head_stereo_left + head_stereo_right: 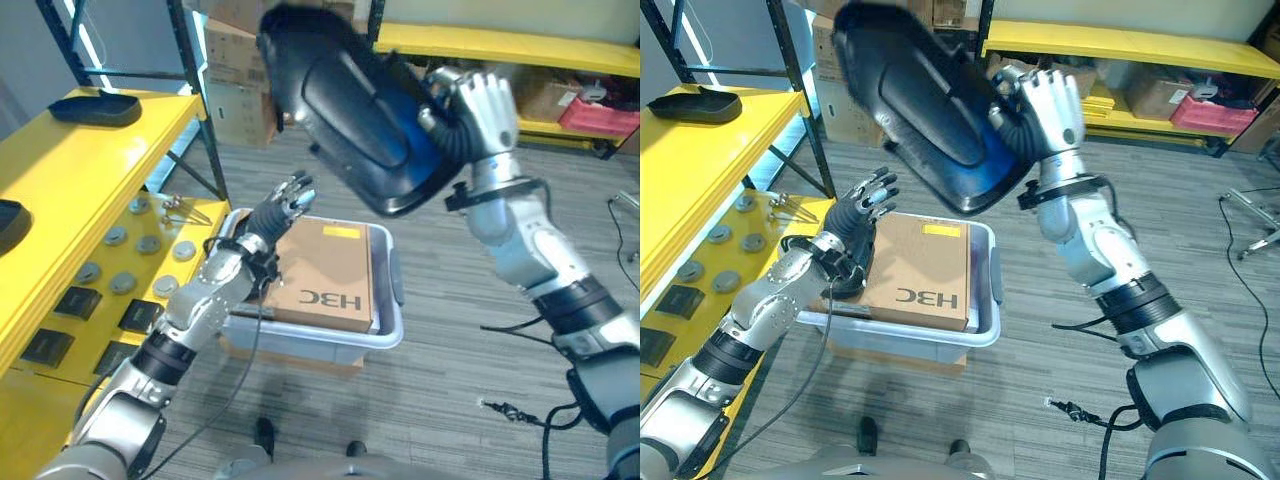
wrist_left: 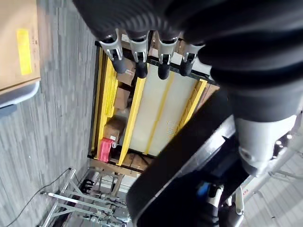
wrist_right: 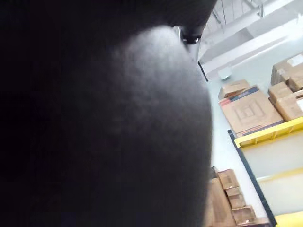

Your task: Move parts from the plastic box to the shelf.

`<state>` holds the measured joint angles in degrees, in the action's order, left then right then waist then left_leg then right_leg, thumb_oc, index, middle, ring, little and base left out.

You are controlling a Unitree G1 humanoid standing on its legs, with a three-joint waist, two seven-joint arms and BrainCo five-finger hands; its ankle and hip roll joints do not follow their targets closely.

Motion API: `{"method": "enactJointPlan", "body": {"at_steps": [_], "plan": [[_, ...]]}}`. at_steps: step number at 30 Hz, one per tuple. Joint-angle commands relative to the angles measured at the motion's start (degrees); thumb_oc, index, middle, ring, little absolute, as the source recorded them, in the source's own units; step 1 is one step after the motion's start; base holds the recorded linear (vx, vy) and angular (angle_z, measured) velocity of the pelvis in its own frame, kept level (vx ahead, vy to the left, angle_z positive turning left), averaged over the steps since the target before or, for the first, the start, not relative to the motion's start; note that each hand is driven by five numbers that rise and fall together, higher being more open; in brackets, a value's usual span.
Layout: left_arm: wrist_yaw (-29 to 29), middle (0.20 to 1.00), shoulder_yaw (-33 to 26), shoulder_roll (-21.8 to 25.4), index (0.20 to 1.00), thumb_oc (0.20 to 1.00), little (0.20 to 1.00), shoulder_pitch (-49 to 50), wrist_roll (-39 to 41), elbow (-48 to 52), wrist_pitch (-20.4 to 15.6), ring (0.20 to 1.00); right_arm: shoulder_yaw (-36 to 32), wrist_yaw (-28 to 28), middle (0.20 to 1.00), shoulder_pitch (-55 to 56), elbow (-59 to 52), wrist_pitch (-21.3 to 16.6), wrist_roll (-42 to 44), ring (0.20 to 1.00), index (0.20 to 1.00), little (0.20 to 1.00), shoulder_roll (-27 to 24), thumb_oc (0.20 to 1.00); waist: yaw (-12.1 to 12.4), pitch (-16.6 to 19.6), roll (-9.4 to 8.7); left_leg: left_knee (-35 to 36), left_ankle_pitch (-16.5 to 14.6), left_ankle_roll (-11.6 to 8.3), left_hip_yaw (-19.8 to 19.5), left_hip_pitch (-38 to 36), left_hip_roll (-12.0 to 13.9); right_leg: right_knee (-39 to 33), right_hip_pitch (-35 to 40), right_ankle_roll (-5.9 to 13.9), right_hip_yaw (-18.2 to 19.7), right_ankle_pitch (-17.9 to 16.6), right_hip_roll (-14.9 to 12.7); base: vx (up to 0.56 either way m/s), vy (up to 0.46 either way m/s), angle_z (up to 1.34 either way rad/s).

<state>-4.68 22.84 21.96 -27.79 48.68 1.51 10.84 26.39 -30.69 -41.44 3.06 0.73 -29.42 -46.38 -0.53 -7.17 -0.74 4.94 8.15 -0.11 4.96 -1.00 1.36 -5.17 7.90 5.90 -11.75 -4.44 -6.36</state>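
Yellow shelf (image 1: 70, 170) down the left side of the frame, with two dark parts (image 1: 95, 108) already on its upper level and small discs and black pads lower down. Large black part (image 1: 350, 110) held high at upper centre, well above the grey plastic box (image 1: 390, 330). Right hand (image 1: 480, 110) pressed against the part's back edge; finger grip hidden behind it, so cannot tell how firmly clamped. Risk judged: big, smooth, held by one edge, likely to swing or slip on the way left. Could also clip the dark shelf post (image 1: 195, 100). Cardboard carton (image 1: 325, 275) lying in the box below. Left hand (image 1: 285, 205) hovering over the carton's corner, fingers loosely spread, empty, too low to catch a drop.
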Motion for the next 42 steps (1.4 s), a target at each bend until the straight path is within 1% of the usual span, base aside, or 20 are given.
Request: {"method": "enactJointPlan", "body": {"at_steps": [1,10,13,14,15,20,21,22,25,27,28,29,30,31,33,36,37,38,40,42], "plan": [[-0.5,1.0,2.0,-1.8,1.0,1.0,1.0,-7.5,3.1,-3.3,-3.6,1.0,0.9,-1.8,0.2,-10.2,-1.4,-2.0,0.1,0.2,0.2,0.2,0.8,0.2,1.8,2.2,-1.31,0.1,-11.2,-2.41,1.6,-5.9,2.0,0.2,0.9,0.82,-1.6,5.9,-0.2,0.0,0.0,0.0],[-3.6,1.0,2.2,-2.9,1.0,1.0,1.0,-10.1,2.4,-5.7,-5.3,1.0,4.4,1.4,0.2,-10.6,-2.4,-4.9,1.4,0.2,0.2,0.2,6.7,0.2,1.9,2.0,-1.33,0.1,-11.4,-2.33,1.3,-6.0,1.8,0.2,0.9,0.71,-1.5,5.9,-0.3,0.0,0.0,0.0],[-5.3,1.0,2.1,-3.5,1.0,1.0,1.0,-10.8,0.6,-6.6,-7.9,1.0,5.3,3.3,0.2,-10.0,-3.4,-6.0,4.0,0.2,0.2,0.2,9.0,0.2,1.8,1.9,-1.29,0.1,-11.5,-2.33,1.2,-6.0,1.7,0.2,0.8,0.66,-1.4,6.0,-0.3,0.0,0.0,0.0],[-6.5,0.492,1.9,-4.0,0.492,0.492,0.492,-11.0,-0.2,-6.9,-10.1,0.492,5.3,3.9,0.2,-8.8,-4.2,-6.9,5.5,0.2,0.2,0.2,10.2,0.2,1.7,1.8,-1.28,0.1,-11.5,-2.28,1.2,-6.0,1.7,0.2,0.8,0.64,-1.4,5.9,-0.3,0.0,0.0,0.0],[-6.4,0.2,1.8,-4.2,0.2,0.2,0.2,-11.1,-0.4,-7.0,-11.3,0.2,5.3,4.2,0.2,-8.0,-4.8,-7.2,6.1,0.2,0.2,0.2,10.7,0.2,1.7,1.8,-1.29,0.1,-11.5,-2.24,1.2,-6.1,1.7,0.2,0.8,0.61,-1.4,5.9,-0.3,0.0,0.0,0.0],[-9.8,0.2,0.8,-6.1,0.2,0.2,0.2,-9.7,-3.9,-4.9,-16.9,0.2,5.0,5.2,0.2,-2.3,-7.5,-8.6,9.9,0.2,0.2,0.2,15.4,0.2,1.7,1.3,-1.34,0.1,-11.7,-2.19,0.9,-6.0,1.7,0.2,0.8,0.52,-1.4,6.0,-0.3,0.0,0.0,0.0],[-9.8,0.2,0.8,-6.2,0.2,0.2,0.2,-9.7,-4.0,-4.9,-17.1,0.2,5.0,5.2,0.2,-2.1,-7.6,-8.5,9.9,0.2,0.2,0.2,15.5,0.2,1.7,1.3,-1.35,0.1,-11.7,-2.18,0.9,-6.0,1.7,0.2,0.8,0.52,-1.4,6.0,-0.3,-0.01,-0.047,-0.01],[-10.3,0.2,0.7,-7.2,0.2,0.2,0.2,-8.9,-6.9,-4.0,-19.5,0.2,5.0,5.7,0.2,0.0,-8.6,-9.0,11.5,0.2,0.2,0.2,17.3,0.2,1.8,0.9,-1.41,0.1,-11.7,-2.09,0.8,-5.8,1.6,0.2,0.8,0.44,-1.6,6.1,-0.3,0.0,-0.034,0.0],[-11.2,0.2,0.9,-7.8,0.2,0.2,0.2,-8.1,-9.1,-2.7,-21.2,0.2,5.5,6.1,0.2,1.8,-9.5,-9.1,13.3,0.2,0.2,0.2,18.9,0.2,2.1,0.7,-1.49,0.1,-11.6,-2.05,0.4,-5.6,1.6,0.2,0.9,0.28,-1.8,6.1,-0.3,0.0,-0.045,0.01],[-10.7,0.2,1.2,-7.7,0.2,0.2,0.2,-7.4,-11.7,-1.2,-20.7,0.2,5.9,7.9,0.2,3.2,-10.3,-11.4,15.4,0.2,0.2,0.2,20.4,0.2,2.4,0.4,-1.5,0.1,-11.4,-2.04,0.1,-5.4,1.7,0.2,0.9,0.11,-2.0,6.2,-0.3,-0.02,-0.063,0.05],[-11.0,0.2,1.7,-7.2,0.2,0.2,0.2,-6.7,-13.1,-0.5,-20.8,0.2,6.6,11.3,0.2,3.8,-10.7,-14.7,19.6,0.2,0.2,0.2,21.1,0.2,3.0,0.2,-1.54,0.1,-11.3,-2.07,-0.2,-5.3,1.8,0.2,1.0,0.02,-2.6,6.3,-0.4,-0.02,-0.058,0.1],[-11.3,0.2,1.7,-7.1,0.2,0.2,0.2,-6.5,-13.5,-0.4,-20.9,0.2,6.7,13.2,0.2,4.0,-10.8,-15.7,21.4,0.2,0.2,0.2,21.2,0.2,3.1,0.2,-1.56,0.1,-11.3,-2.08,-0.3,-5.3,1.8,0.2,1.0,0.0,-2.7,6.3,-0.4,-0.01,-0.085,0.15],[-11.7,0.2,1.4,-6.2,0.2,0.2,0.2,-5.5,-15.7,0.4,-21.1,0.2,7.7,17.6,0.2,4.2,-11.6,-18.4,25.5,0.2,0.2,0.2,21.7,0.2,3.8,0.0,-1.63,0.1,-11.2,-2.08,-0.5,-5.4,1.9,0.2,1.3,-0.13,-3.4,6.3,-0.6,0.0,-0.053,0.18],[-11.8,0.2,1.4,-6.1,0.2,0.2,0.2,-5.4,-16.1,0.5,-21.3,0.2,7.8,17.8,0.2,4.2,-11.6,-18.5,25.7,0.2,0.2,0.2,21.8,0.2,3.8,0.0,-1.64,0.1,-11.1,-2.09,-0.6,-5.5,1.9,0.2,1.4,-0.14,-3.4,6.3,-0.6,0.01,-0.073,0.2],[-13.0,0.2,0.6,-4.8,0.2,0.2,0.2,-3.6,-18.7,1.2,-22.6,0.2,8.6,18.1,1.0,4.7,-11.8,-20.7,29.9,1.0,1.0,1.0,22.1,1.0,4.9,-0.1,-1.7,0.1,-10.7,-2.17,-1.1,-5.6,2.0,0.2,1.8,-0.32,-4.2,6.2,-0.7,0.01,-0.078,0.2],[-14.9,0.2,-2.0,-1.7,0.2,0.2,0.2,0.1,-25.1,3.0,-24.4,0.2,7.8,19.4,1.0,7.5,-11.8,-21.1,36.4,1.0,1.0,1.0,22.9,1.0,6.7,-0.5,-1.62,0.1,-10.1,-2.38,-2.5,-5.2,2.0,0.2,2.4,-0.68,-5.6,6.3,-0.7,0.02,-0.113,0.37],[-16.4,0.2,-4.9,0.6,0.2,0.2,0.2,3.4,-31.3,4.3,-26.1,0.2,6.7,19.2,1.0,10.0,-11.5,-22.3,38.7,1.0,1.0,1.0,23.5,1.0,8.0,-0.8,-1.51,0.1,-9.6,-2.79,-3.9,-5.0,2.2,0.4,2.7,-0.9,-6.7,6.5,-0.8,0.02,-0.111,0.43],[-16.5,0.2,-6.1,1.4,0.2,0.2,0.2,4.4,-32.7,4.7,-26.7,0.2,6.4,19.2,1.0,10.6,-11.5,-22.5,39.3,1.0,1.0,1.0,23.6,1.0,8.4,-0.9,-1.44,0.1,-9.5,-2.88,-4.0,-5.0,2.3,0.4,2.8,-1.03,-7.0,6.5,-0.8,0.02,-0.095,0.46],[-19.1,0.2,-9.8,3.7,0.2,0.2,0.2,7.8,-40.9,6.4,-28.1,0.2,5.6,19.7,1.0,12.4,-11.0,-22.8,43.4,1.0,1.0,1.0,25.0,1.0,9.7,-1.3,-1.03,0.1,-8.8,-3.26,-4.7,-4.7,2.6,0.5,3.1,-1.5,-8.0,6.7,-0.7,0.01,-0.029,0.31],[-20.5,0.2,-13.0,5.8,0.2,0.2,0.2,10.6,-48.0,8.2,-28.8,0.2,4.4,19.7,1.0,15.1,-10.5,-23.3,45.6,1.0,1.0,1.0,25.9,1.0,10.5,-1.6,-0.42,0.1,-7.8,-3.93,-3.7,-4.1,3.5,0.8,3.7,-1.87,-9.8,6.9,-0.7,0.02,0.019,0.18]]}}
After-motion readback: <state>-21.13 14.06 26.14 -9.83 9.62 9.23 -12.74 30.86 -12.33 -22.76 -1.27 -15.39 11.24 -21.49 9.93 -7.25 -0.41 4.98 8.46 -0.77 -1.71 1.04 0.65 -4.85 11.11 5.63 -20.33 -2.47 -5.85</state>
